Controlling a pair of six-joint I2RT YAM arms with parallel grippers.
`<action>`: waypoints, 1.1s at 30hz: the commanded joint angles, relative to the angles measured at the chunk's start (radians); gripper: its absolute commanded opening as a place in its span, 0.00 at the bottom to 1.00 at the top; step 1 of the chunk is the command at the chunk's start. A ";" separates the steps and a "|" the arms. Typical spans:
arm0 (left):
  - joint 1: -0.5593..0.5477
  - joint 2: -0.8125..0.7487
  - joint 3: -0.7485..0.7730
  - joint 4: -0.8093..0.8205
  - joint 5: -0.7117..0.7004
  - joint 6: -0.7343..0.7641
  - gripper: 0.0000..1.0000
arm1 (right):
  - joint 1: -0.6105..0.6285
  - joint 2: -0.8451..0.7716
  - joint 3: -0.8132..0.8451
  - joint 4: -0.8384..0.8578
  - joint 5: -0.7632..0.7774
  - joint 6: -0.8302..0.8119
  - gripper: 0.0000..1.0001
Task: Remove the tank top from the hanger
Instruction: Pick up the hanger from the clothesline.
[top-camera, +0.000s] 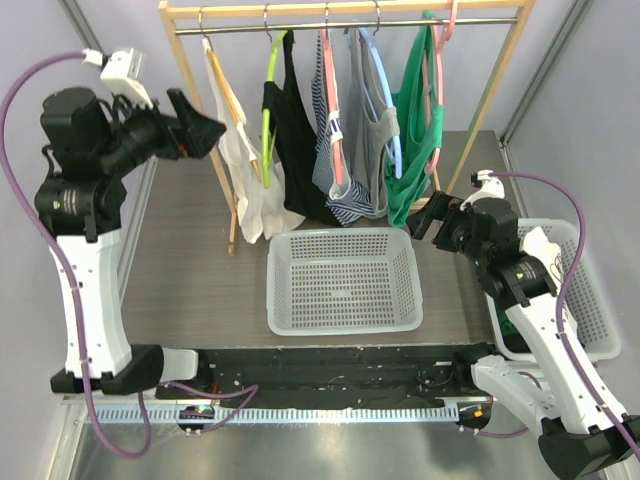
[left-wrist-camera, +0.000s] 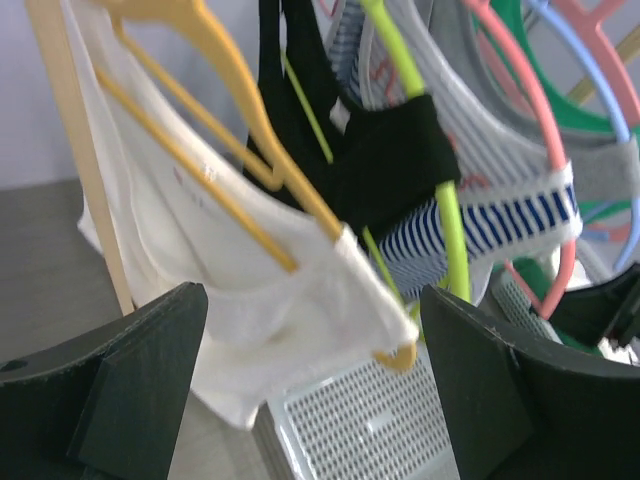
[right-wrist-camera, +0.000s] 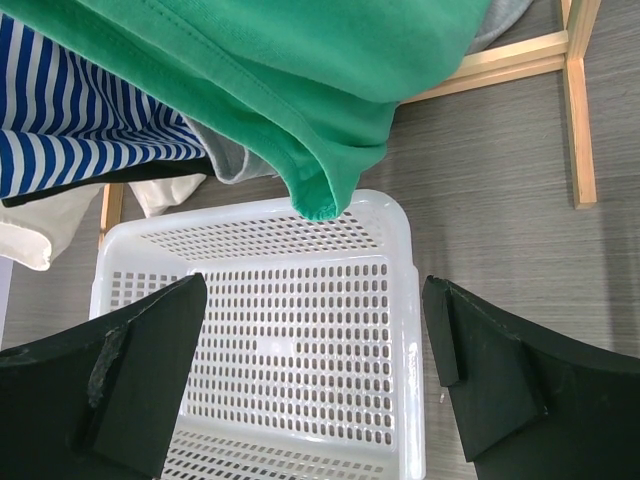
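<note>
White fabric tank top (left-wrist-camera: 260, 290) hangs on yellow plastic hanger (left-wrist-camera: 240, 90); judged approach step. Left gripper (left-wrist-camera: 315, 335), facing it, and right gripper (right-wrist-camera: 315, 345) both gape, empty. Next: grip its hanger near the top.

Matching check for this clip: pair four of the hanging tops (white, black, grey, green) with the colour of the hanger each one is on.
Tops:
A. white top
B. black top
C. grey top
D. green top

Hanger colours:
1. blue
2. pink
3. orange
4. lime

Pairs: A-3, B-4, C-1, D-2.
</note>
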 joint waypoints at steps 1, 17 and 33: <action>-0.080 0.085 0.143 0.136 -0.127 -0.038 0.93 | 0.005 -0.033 -0.013 0.042 0.005 0.012 1.00; -0.314 0.268 0.240 0.236 -0.712 0.023 0.89 | 0.005 -0.071 -0.042 0.025 0.016 0.026 1.00; -0.337 0.289 0.120 0.236 -0.827 0.080 0.69 | 0.005 -0.088 -0.025 0.022 -0.002 0.035 1.00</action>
